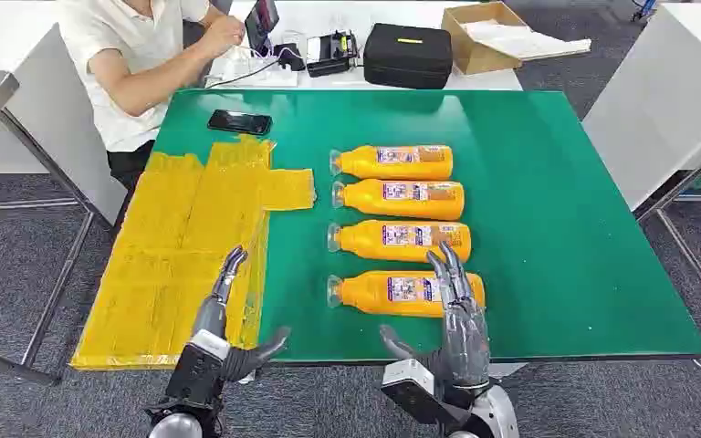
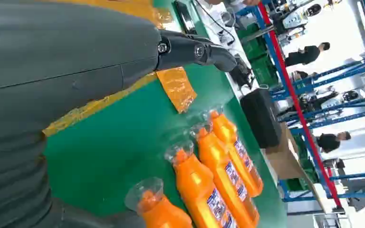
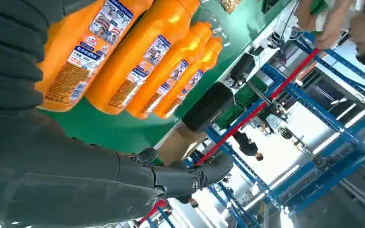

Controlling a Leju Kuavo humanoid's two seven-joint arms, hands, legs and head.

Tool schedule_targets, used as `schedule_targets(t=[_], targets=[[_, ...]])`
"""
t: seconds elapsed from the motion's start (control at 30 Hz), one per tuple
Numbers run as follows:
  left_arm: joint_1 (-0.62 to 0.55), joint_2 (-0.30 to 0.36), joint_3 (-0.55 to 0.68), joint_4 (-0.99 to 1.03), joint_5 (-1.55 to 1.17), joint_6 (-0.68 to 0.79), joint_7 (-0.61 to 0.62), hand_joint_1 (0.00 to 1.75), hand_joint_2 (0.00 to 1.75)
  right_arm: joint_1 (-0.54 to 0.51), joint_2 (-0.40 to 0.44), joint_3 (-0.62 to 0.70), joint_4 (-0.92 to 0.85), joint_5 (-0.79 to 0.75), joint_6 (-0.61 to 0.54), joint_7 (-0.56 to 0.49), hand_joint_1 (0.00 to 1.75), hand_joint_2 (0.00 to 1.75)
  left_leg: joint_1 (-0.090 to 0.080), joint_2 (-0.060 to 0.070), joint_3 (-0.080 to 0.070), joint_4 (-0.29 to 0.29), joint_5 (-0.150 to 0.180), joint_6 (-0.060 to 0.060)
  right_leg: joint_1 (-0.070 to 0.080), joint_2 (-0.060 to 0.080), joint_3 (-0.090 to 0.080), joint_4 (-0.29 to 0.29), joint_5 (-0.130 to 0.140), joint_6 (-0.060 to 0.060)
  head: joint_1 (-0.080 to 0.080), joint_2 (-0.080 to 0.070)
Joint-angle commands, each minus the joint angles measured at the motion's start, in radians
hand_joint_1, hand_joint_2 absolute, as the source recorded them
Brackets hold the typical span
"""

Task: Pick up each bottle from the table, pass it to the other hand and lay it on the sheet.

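Over the nearest bottle [image 1: 406,292] of four lying in a row on the green table [image 1: 557,228], we hold our right hand [image 1: 456,319] spread and empty. Our left hand [image 1: 224,328], also empty, waits above the yellow sheet [image 1: 164,255]. We should lower squarely and wrap the bottle's middle.

Orange bottles [image 1: 392,162], yellow sheet [image 1: 178,246]

You see four orange plastic bottles with clear caps [image 1: 399,226] lying side by side, caps toward the crinkled yellow plastic sheet [image 1: 178,246] on the green table.
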Motion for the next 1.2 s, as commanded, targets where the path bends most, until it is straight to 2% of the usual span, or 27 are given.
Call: schedule_targets(t=[0.03,0.2,0.4,0.5,0.7,0.77,0.8,0.87,1.07,1.1,1.17,1.2], targets=[[-0.001,-0.02,-0.004,0.0,0.044,-0.011,-0.027,0.0,1.75,-0.015,0.01,-0.016,0.011,-0.028,0.001,-0.029,0.0,1.75,0.0,0.002,0.003,0.0,-0.002,0.0,0.001,0.001,0.004,-0.001,-0.001,-0.003,0.0,0.0],[0.004,-0.016,-0.011,-0.006,0.013,0.006,-0.027,0.0,1.75,-0.011,0.017,-0.016,0.022,-0.03,0.002,-0.041,0.0,1.75,0.0,0.001,0.002,0.0,-0.001,0.0,0.001,0.0,0.002,-0.001,-0.001,-0.002,0.0,0.0],[0.013,-0.012,0.002,-0.003,0.014,0.004,-0.03,0.0,1.75,-0.008,0.016,-0.016,0.018,-0.023,0.001,-0.039,0.0,1.75,0.001,0.004,0.007,0.001,-0.004,0.0,0.002,0.001,0.007,-0.001,-0.003,-0.006,0.0,0.0],[0.016,-0.021,0.019,0.001,0.014,0.002,-0.031,0.0,1.75,-0.01,-0.016,-0.006,0.045,0.047,0.015,0.004,0.0,1.75,0.001,0.002,0.005,0.0,-0.002,0.0,0.001,0.001,0.005,-0.001,-0.001,-0.004,0.0,0.0],[0.014,-0.021,0.019,0.005,0.013,0.002,-0.032,0.0,1.75,-0.006,-0.022,-0.008,0.056,0.044,0.01,0.002,0.0,1.75,0.001,0.002,0.006,0.0,-0.003,0.0,0.002,0.0,0.007,-0.002,-0.002,-0.005,0.0,0.0],[0.004,-0.02,0.017,0.017,0.011,-0.003,-0.031,0.0,1.75,-0.018,-0.073,0.015,0.08,0.135,0.005,0.063,0.0,1.75,0.001,0.005,0.009,0.001,-0.005,0.0,0.003,0.001,0.01,-0.002,-0.003,-0.007,0.0,0.0],[-0.012,-0.019,0.013,0.033,0.013,-0.008,-0.031,0.0,1.75,-0.031,-0.108,0.016,0.108,0.165,0.003,0.081,0.0,1.75,0.001,0.002,0.004,-0.001,-0.001,0.0,0.001,0.0,0.004,-0.002,-0.001,-0.003,0.0,0.0],[-0.03,-0.016,0.005,0.052,0.025,-0.019,-0.038,0.0,1.75,-0.041,-0.194,0.032,0.149,0.231,-0.003,0.133,0.0,1.75,0.001,0.002,0.007,-0.001,-0.002,0.001,0.002,0.0,0.008,-0.003,-0.001,-0.005,0.0,0.0],[-0.065,-0.014,-0.01,0.095,0.049,-0.036,-0.043,0.0,1.75,-0.046,-0.362,0.05,0.184,0.276,-0.01,0.187,0.0,1.75,0.001,0.0,0.005,-0.001,-0.001,0.001,0.001,-0.001,0.007,-0.004,-0.001,-0.003,0.0,0.0],[-0.066,-0.014,-0.011,0.098,0.05,-0.037,-0.043,0.0,1.75,-0.049,-0.369,0.049,0.185,0.27,-0.011,0.19,0.0,1.75,0.0,0.0,0.004,-0.001,-0.001,0.001,0.001,-0.002,0.006,-0.003,0.0,-0.003,0.0,0.0],[-0.07,-0.013,-0.014,0.104,0.053,-0.038,-0.044,0.0,1.75,-0.059,-0.403,0.062,0.189,0.282,0.008,0.209,0.0,1.75,0.0,0.0,0.004,-0.001,-0.001,0.001,0.001,-0.001,0.005,-0.003,0.0,-0.003,0.0,0.0],[-0.08,-0.015,-0.016,0.118,0.06,-0.043,-0.044,0.0,1.75,-0.077,-0.451,0.071,0.208,0.284,0.033,0.215,0.0,1.75,-0.001,0.001,0.005,-0.001,-0.002,0.001,0.0,-0.001,0.007,-0.003,-0.001,-0.003,0.0,0.0]])
